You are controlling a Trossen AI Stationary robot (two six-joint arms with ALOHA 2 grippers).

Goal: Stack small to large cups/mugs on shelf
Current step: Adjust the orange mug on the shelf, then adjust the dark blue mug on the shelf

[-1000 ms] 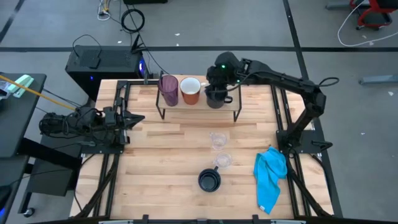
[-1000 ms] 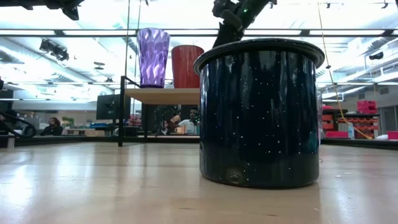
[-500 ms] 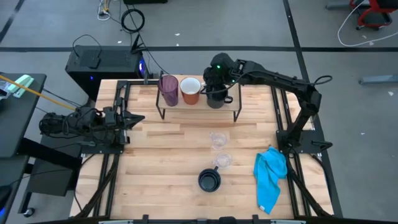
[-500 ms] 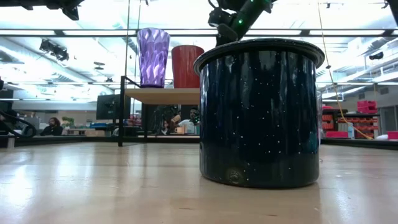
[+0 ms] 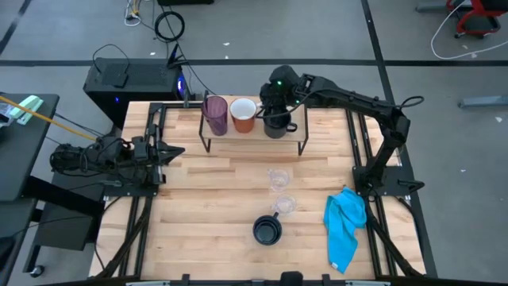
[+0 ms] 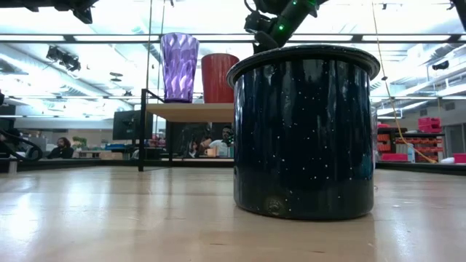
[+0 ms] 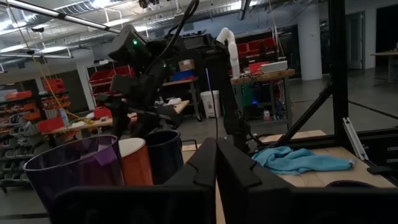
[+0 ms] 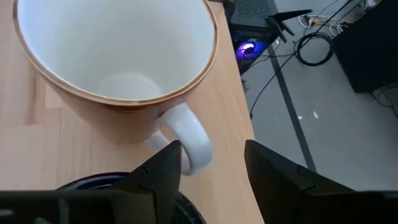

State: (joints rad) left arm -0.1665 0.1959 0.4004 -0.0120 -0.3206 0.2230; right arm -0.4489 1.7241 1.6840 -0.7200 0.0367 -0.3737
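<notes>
A grey floor with cables surrounds the wooden worktop (image 5: pixel 238 191), which fills the middle of the high view. At the worktop's upper middle stands the shelf (image 5: pixel 238 137), a low plank on thin black legs. On it, in a row from left to right in the frame, stand the purple tumbler (image 5: pixel 215 115), the orange mug (image 5: pixel 243 116) and a dark mug (image 5: pixel 275 125), the last just beside the orange one.

The right gripper (image 5: pixel 274 102) hangs over the shelf at the dark mug's rim, its arm reaching in from the right edge of the worktop. In the right wrist view its jaws stand open, one finger (image 8: pixel 161 171) on each side of the orange mug's white handle (image 8: pixel 186 140), with the dark mug's rim low in that frame; they hold nothing.

Below the shelf in the high view, near the worktop's centre, two clear glasses (image 5: pixel 278 179) stand one below the other, close together, and a second dark mug (image 5: pixel 267 231) sits just below them toward the lower edge. In the low view this mug (image 6: pixel 303 131) fills the foreground, speckled navy, with the tumbler and orange mug showing on the shelf behind it at upper left. A blue cloth (image 5: pixel 345 222) lies crumpled at the worktop's lower right.

The left gripper (image 5: pixel 163 152) waits at the worktop's left edge, its jaws closed together and empty.
</notes>
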